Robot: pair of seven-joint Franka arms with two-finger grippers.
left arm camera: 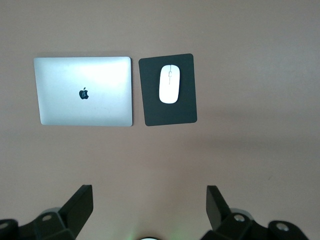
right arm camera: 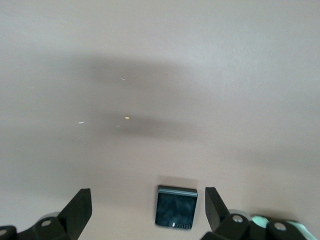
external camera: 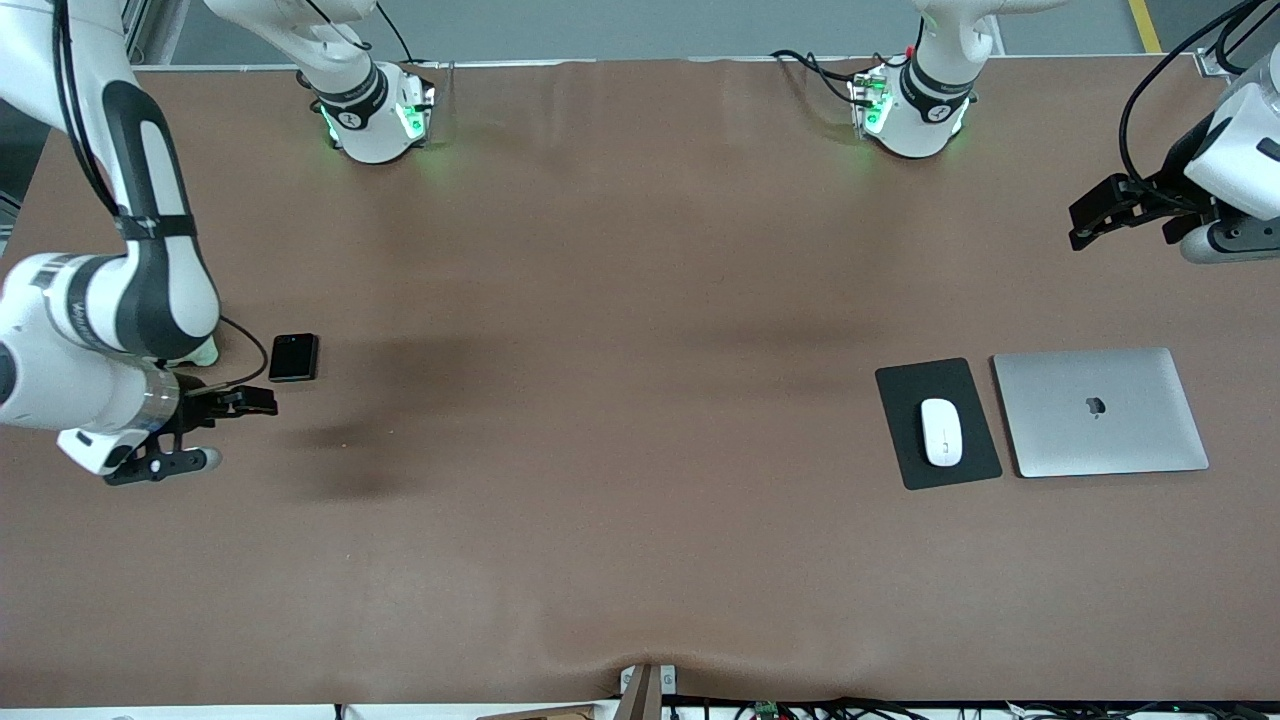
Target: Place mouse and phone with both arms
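Honestly my main worry is the phone (external camera: pixel 293 357): it's a glossy little slab lying flat on the bench (external camera: pixel 620 520), so my right pincer (external camera: pixel 232 402) could skid off its edges or shove it sideways. That pincer hangs spread and empty near the bench edge at the right arm's end, phone just beside it. My left pincer (external camera: pixel 1100 212), also spread, waits up near the other end's edge, while the mouse (external camera: pixel 941 432) sits on its dark pad (external camera: pixel 908 385), well apart, next to a closed laptop (external camera: pixel 1100 411).
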